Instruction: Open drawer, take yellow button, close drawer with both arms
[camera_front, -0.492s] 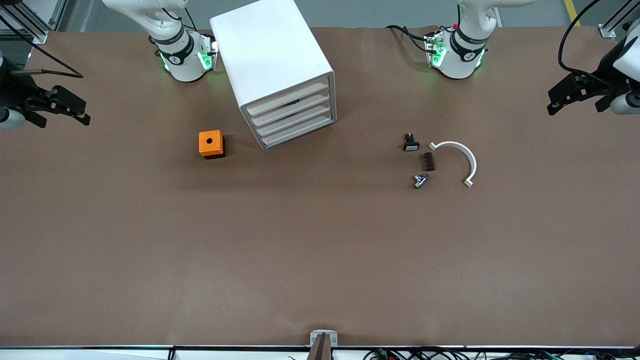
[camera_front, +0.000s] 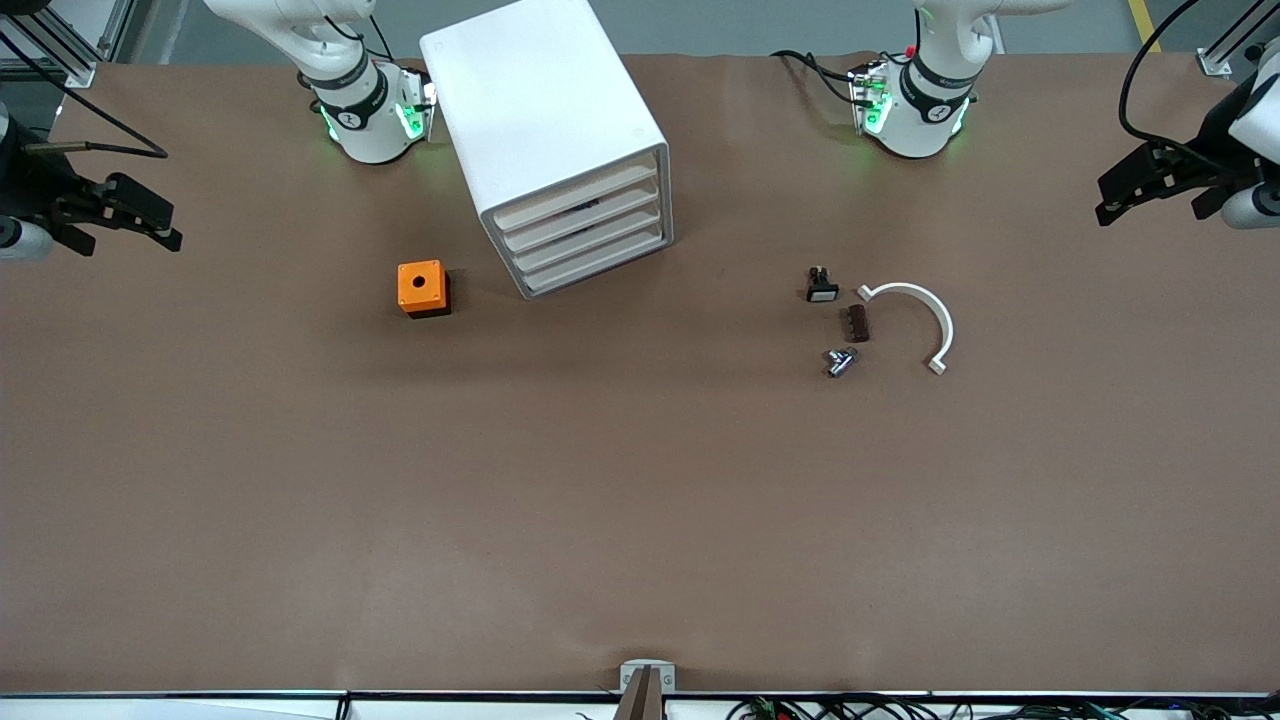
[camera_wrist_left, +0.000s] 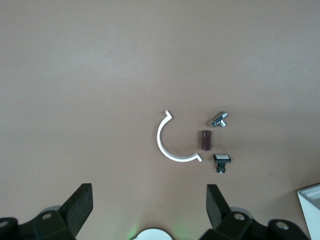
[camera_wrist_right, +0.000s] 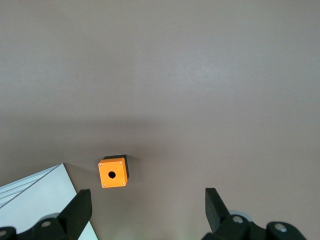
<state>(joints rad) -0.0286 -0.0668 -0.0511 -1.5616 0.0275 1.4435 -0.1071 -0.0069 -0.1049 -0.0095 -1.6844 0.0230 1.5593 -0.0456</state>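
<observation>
The white cabinet (camera_front: 550, 120) stands near the right arm's base, its four beige drawer fronts facing the front camera. The top drawer (camera_front: 574, 198) is shut, like the three below it. The button is in plain view. My right gripper (camera_front: 165, 225) hangs open and empty over the table edge at the right arm's end, well away from the cabinet. Its wrist view shows its gripper (camera_wrist_right: 147, 210) open, with a cabinet corner (camera_wrist_right: 35, 200). My left gripper (camera_front: 1105, 200) hangs open and empty over the left arm's end, and its wrist view shows its gripper (camera_wrist_left: 148, 205) open.
An orange cube with a hole (camera_front: 422, 288) sits beside the cabinet, also in the right wrist view (camera_wrist_right: 113, 171). Toward the left arm's end lie a small black part with a white face (camera_front: 821, 285), a brown block (camera_front: 856, 323), a metal piece (camera_front: 840, 361) and a white curved clip (camera_front: 946, 322).
Both grippers have only drifted slightly. Nothing on the table has moved.
</observation>
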